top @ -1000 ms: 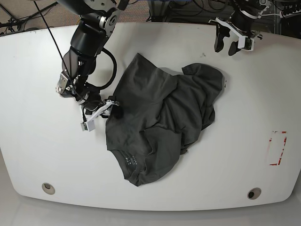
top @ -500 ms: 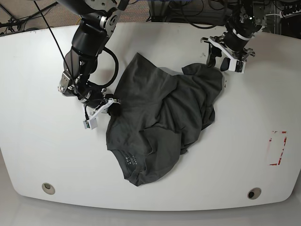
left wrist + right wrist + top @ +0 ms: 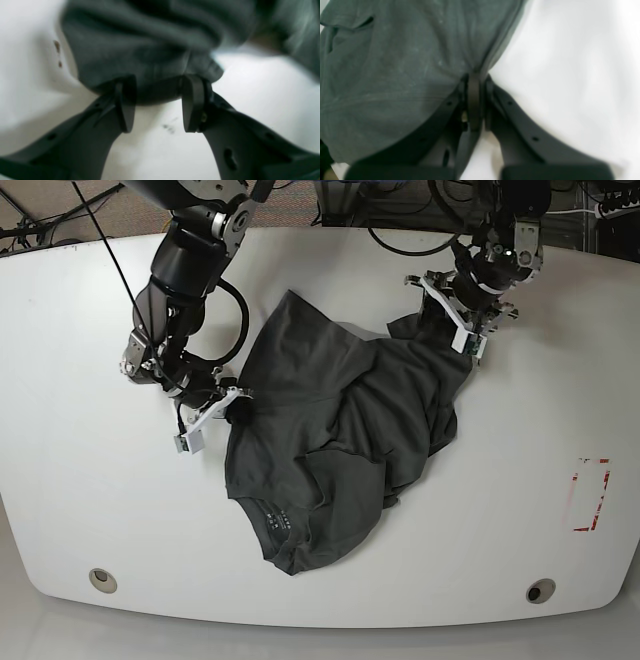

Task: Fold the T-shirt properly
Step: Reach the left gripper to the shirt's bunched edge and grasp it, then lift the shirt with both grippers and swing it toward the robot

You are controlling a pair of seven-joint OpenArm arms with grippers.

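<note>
Charcoal T-shirt (image 3: 340, 430) crumpled on white table (image 3: 80, 480)

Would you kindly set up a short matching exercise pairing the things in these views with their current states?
Things:
1. left pincer
2. right pincer
3. T-shirt
4. table

States:
A. white, with a red-marked patch near one edge
B. shut on a cloth edge
C. crumpled, dark grey
D. jaws apart, fingertips at a cloth edge

Pairs: 1-D, 2-B, 3-C, 4-A
</note>
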